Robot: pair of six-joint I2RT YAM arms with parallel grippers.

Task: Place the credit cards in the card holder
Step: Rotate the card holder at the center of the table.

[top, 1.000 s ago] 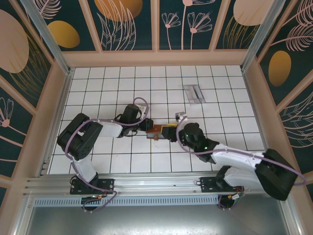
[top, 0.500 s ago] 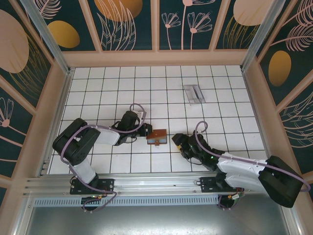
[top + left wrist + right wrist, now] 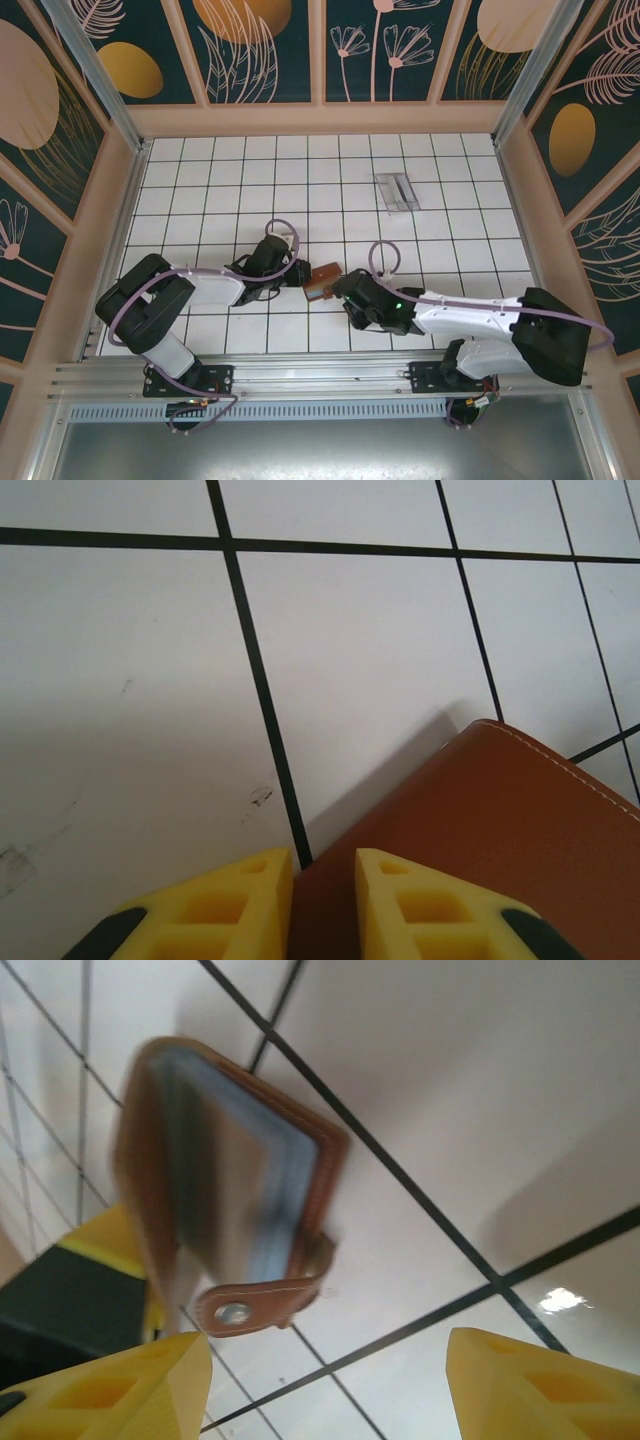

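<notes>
While the left gripper (image 3: 299, 277) pinches the card holder (image 3: 322, 282) mid-width, toward the worktop's (image 3: 250, 180) near edge, the top view puts the right gripper (image 3: 346, 292) just beside the holder's opposite side. At the left wrist, narrowly parted fingers (image 3: 250, 890) clamp the holder's leather edge. From the right wrist, the holder stands tilted just ahead of wide, empty jaws. Bluish credit cards (image 3: 280, 1200) are blurred inside, and bare tiles all round leave room.

overhead from behind, wrist views close, sharing card holder (image 3: 500, 830)
</notes>
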